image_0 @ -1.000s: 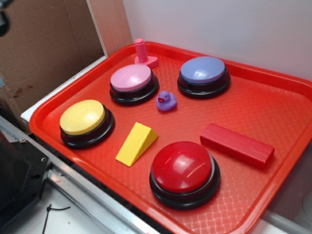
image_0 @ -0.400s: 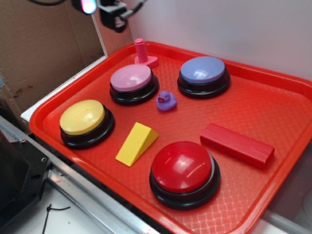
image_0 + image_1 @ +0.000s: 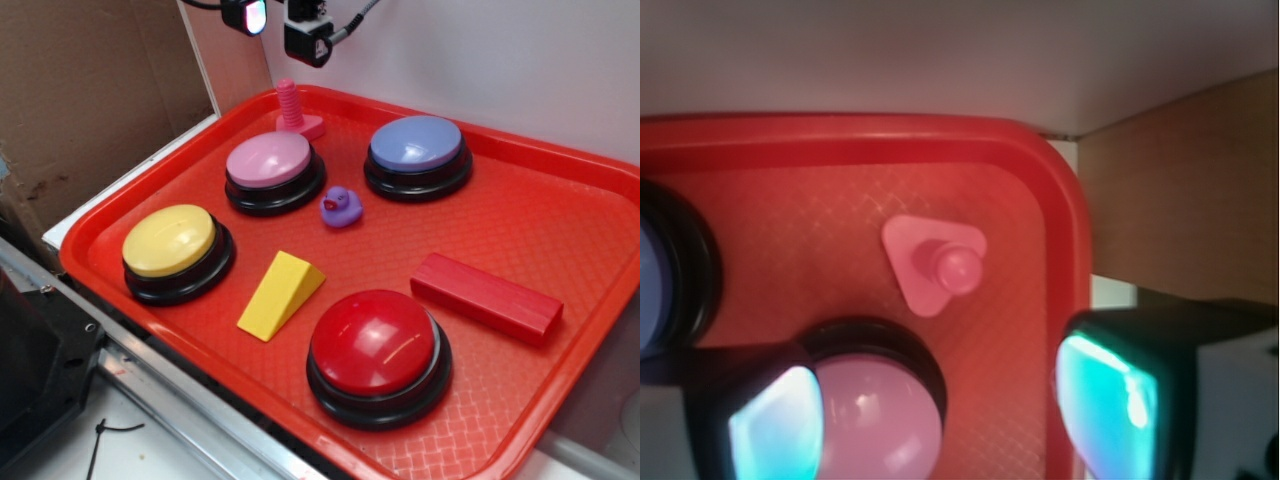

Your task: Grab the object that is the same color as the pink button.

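Note:
The small pink bolt [image 3: 292, 108] stands upright on its flat base in the red tray's [image 3: 560, 210] far left corner. In the wrist view the bolt [image 3: 940, 262] lies ahead of the fingers, seen from above. Just in front of it sits the pink button [image 3: 268, 160], which shows between and below the fingers as the pink dome [image 3: 880, 420]. My gripper [image 3: 277, 28] hangs high above the bolt and the tray's back rim. It is open [image 3: 940, 415], with nothing held between its glowing cyan pads [image 3: 1110, 400].
On the tray also sit a lavender-blue button [image 3: 416, 145], a purple duck [image 3: 341, 207], a yellow button [image 3: 170, 240], a yellow wedge [image 3: 280, 292], a red button [image 3: 375, 342] and a red block [image 3: 487, 297]. A cardboard wall [image 3: 80, 90] stands left; a white wall rises behind.
My gripper was out of sight, then entered at the top left and has moved right to hang above the pink bolt. Nothing on the tray has moved.

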`<state>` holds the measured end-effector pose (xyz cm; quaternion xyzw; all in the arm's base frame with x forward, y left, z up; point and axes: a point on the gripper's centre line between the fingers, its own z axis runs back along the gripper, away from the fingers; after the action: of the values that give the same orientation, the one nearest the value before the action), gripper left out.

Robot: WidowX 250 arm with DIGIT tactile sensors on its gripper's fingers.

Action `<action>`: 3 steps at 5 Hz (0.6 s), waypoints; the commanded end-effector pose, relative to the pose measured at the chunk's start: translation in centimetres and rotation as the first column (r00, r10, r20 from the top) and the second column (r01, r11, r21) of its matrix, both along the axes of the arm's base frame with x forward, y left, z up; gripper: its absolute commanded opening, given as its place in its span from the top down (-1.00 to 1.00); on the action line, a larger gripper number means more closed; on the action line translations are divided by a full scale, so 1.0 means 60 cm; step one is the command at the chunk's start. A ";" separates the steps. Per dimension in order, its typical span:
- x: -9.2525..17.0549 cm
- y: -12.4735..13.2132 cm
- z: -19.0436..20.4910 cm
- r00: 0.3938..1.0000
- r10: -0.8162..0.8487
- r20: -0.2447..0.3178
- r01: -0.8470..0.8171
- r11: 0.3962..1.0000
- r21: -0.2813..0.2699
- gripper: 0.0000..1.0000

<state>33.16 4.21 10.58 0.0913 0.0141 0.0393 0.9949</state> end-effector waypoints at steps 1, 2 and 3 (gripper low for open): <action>0.012 0.020 0.038 0.997 0.011 0.074 -0.011 1.000 0.008 -1.00; 0.033 0.042 0.006 0.993 0.052 0.106 -0.058 0.997 0.052 -1.00; 0.047 0.075 -0.036 0.992 0.097 0.082 -0.104 0.991 0.089 -1.00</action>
<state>35.09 7.19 5.94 0.1339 0.0185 0.0747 0.9880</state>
